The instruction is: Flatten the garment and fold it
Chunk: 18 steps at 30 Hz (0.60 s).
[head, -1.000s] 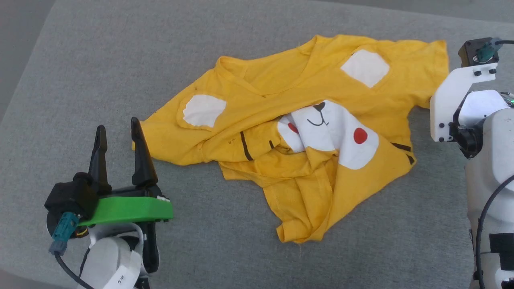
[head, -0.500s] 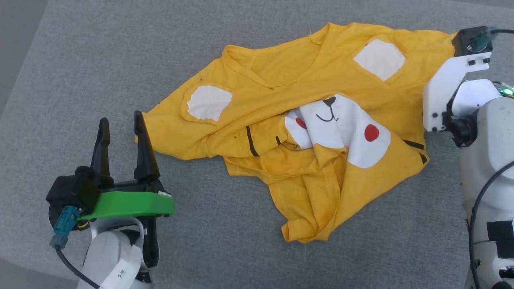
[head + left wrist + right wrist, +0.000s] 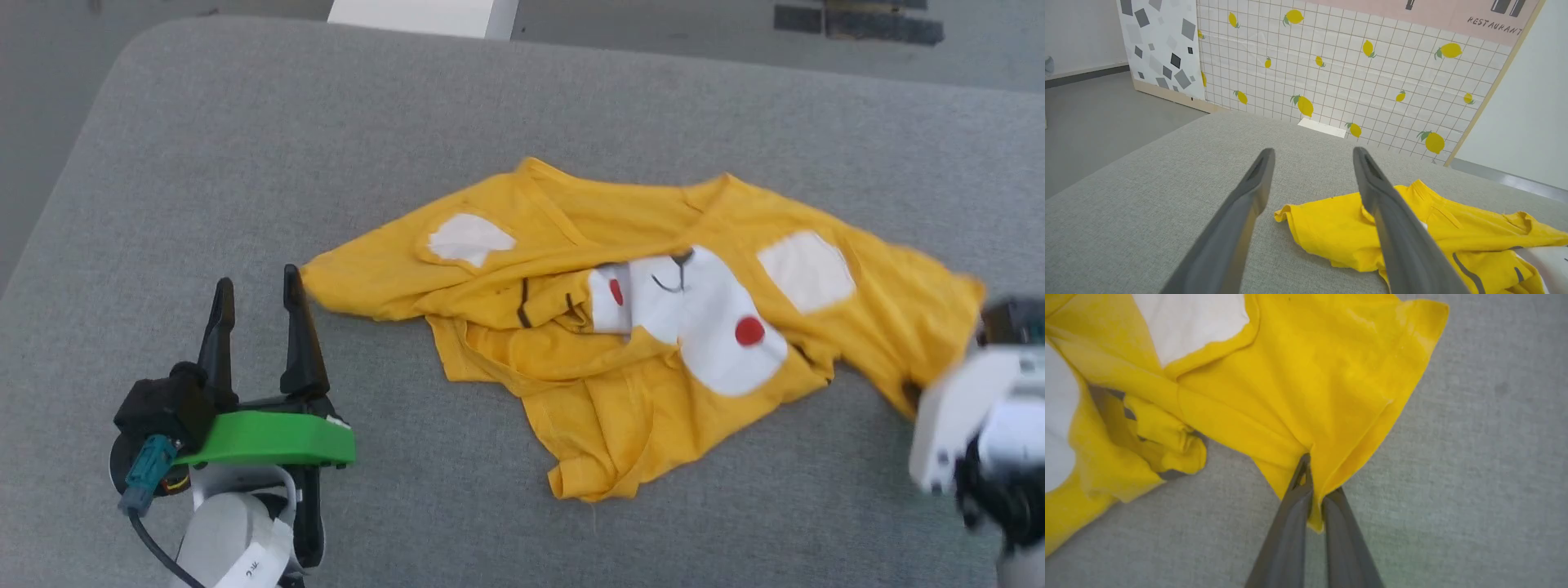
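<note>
The garment [image 3: 637, 327], a bright yellow T-shirt with white patches, red dots and black stripes, lies crumpled across the middle of the grey table. My left gripper [image 3: 255, 282] stands open just left of the shirt's left sleeve [image 3: 1331, 228], with its right finger at the sleeve's tip and nothing between the fingers [image 3: 1312, 151]. My right arm's wrist [image 3: 980, 408] is blurred at the shirt's right end. In the right wrist view my right gripper [image 3: 1314, 477] is shut on the hem edge of the right sleeve [image 3: 1331, 384], and the cloth bunches at its fingertips.
The grey padded table [image 3: 326, 122] stretches wide around the shirt, with rounded far corners. A white object [image 3: 424, 16] sits beyond the far edge. A lemon-patterned tiled panel [image 3: 1351, 61] stands behind the table in the left wrist view.
My right gripper has closed on the shirt's right sleeve and drawn it down toward the near right. The head camera has shifted as well. My left gripper stays open beside the left sleeve.
</note>
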Available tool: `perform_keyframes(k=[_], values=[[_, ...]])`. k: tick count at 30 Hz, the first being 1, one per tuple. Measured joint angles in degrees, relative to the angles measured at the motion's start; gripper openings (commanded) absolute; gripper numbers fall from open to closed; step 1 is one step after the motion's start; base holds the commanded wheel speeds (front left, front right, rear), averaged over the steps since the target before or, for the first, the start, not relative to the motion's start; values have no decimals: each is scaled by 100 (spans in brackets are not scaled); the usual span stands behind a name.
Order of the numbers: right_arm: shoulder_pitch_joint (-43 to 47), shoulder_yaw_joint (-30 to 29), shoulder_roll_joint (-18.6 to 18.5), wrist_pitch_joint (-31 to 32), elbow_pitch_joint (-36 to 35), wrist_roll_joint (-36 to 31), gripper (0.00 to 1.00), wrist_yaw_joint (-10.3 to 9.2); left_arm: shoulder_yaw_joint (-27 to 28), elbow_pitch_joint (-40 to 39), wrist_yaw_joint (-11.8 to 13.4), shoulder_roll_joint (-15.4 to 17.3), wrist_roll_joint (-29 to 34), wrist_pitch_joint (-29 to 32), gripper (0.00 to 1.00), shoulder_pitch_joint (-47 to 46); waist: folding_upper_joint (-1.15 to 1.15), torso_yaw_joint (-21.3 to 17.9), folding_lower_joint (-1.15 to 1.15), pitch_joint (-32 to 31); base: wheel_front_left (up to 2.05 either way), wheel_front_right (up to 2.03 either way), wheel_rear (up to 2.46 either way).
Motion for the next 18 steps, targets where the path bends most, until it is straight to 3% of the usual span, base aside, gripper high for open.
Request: perform_keyframes(k=[5,6,7,12,15,18], values=[[1195,-356,450,389,-956,227,0,0,18,104,-18,-2,-2,0,100,96,0,-109,0,-177,0,0,0],[1274,-401,515,360,-1058,237,35,0,19,127,-19,-2,-2,0,100,119,0,-134,0,-188,0,0,0],[1338,-459,586,319,-1141,268,100,0,13,163,-20,-2,-9,2,100,133,0,-162,0,-205,0,0,0],[1405,-1038,758,-113,-1664,566,100,-1,-2,286,-45,23,-180,536,100,73,0,-248,0,-306,0,0,0],[1405,-1443,771,-236,-2033,646,100,-1,-41,555,-11,121,-344,1548,100,-348,0,-254,0,-327,0,0,0],[1382,-1678,775,-276,-2294,655,100,-1,-62,979,176,322,-379,2700,100,-1122,0,-278,0,-284,0,0,0]])
